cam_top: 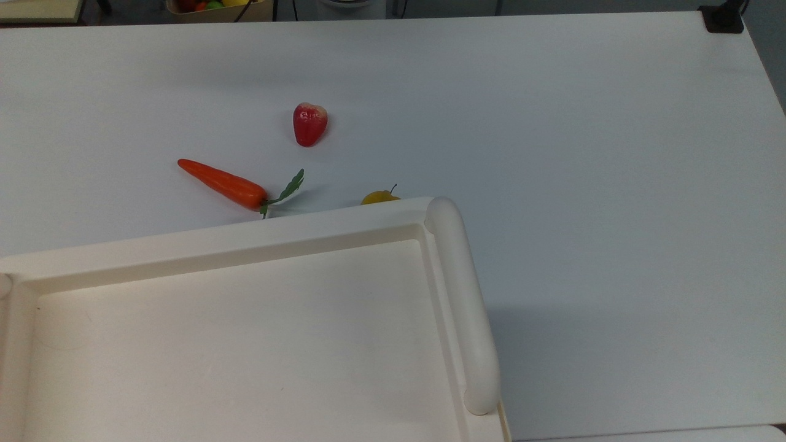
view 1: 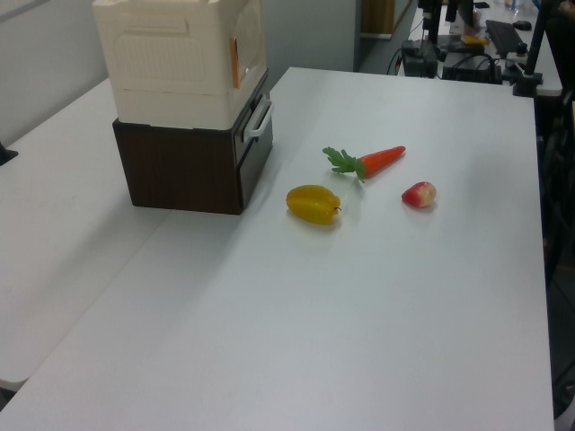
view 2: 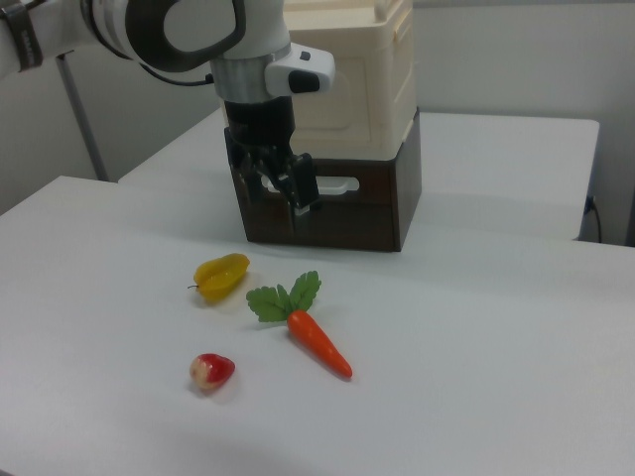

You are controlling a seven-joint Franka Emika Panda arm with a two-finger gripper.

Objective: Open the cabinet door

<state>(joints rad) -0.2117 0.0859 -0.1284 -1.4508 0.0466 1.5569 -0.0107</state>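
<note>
Tabletop: white and flat; I count one, and it carries everything below.
Cabinet: one unit, a dark brown base with a cream upper box stacked on it. The top view shows its tray-like top with one rounded rail.
Arm: one; in the right view it reaches in from the right view's left and comes down in front of the cabinet.
Cabinet door: I take it to be the cream front panel of the upper box, standing upright with its face toward the fruit. In the left view a thin tan strip shows along one edge of it. I cannot tell whether it is fully shut or slightly ajar.
Claw: one, pointing down, high above the tabletop. It is apart.
Key relation: in the right view the door lies behind the claw and toward the right view's right. My judgement is that the claw must move in toward the cabinet and come down to reach the door's edge.
Carrot: one, lying on the tabletop.
Yellow fruit: one, nearest the cabinet.
Red fruit: one, farthest from the cabinet.
</note>
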